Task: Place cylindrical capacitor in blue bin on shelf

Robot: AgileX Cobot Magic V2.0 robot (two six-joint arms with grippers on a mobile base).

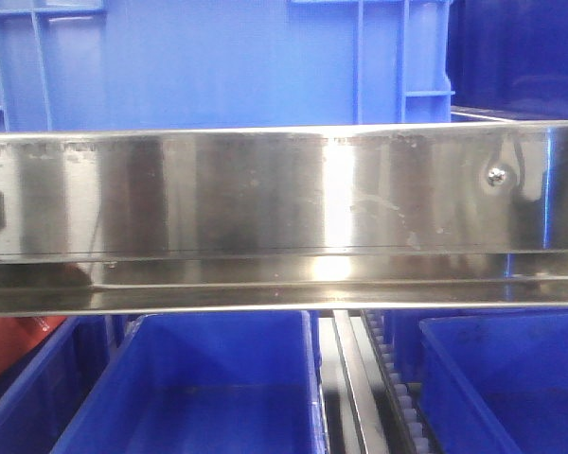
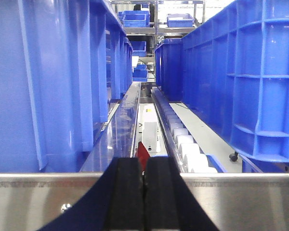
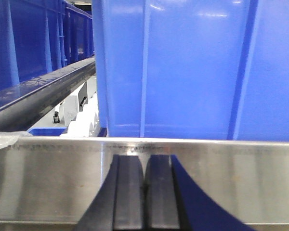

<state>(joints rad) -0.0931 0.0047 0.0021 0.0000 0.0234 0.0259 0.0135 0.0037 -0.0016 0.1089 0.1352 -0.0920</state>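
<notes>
The cylindrical capacitor is out of view in every frame. The shelf shows as a shiny steel rail (image 1: 284,208) across the front view, with a blue bin (image 1: 218,57) on the tier above it and open blue bins (image 1: 199,388) below. In the left wrist view my left gripper (image 2: 144,166) is shut, pads pressed together, just in front of the rail (image 2: 241,202), aimed down the gap between two rows of blue bins (image 2: 48,82). My right gripper (image 3: 143,163) is also shut, close to the rail (image 3: 48,178), facing a blue bin wall (image 3: 192,67). Nothing shows between either pair of pads.
A white roller track (image 2: 188,149) and a steel channel run between the bin rows. A small red piece (image 2: 142,153) lies just past the left fingertips. Something red (image 1: 9,345) sits at lower left under the rail. Another open blue bin (image 1: 511,378) is at lower right.
</notes>
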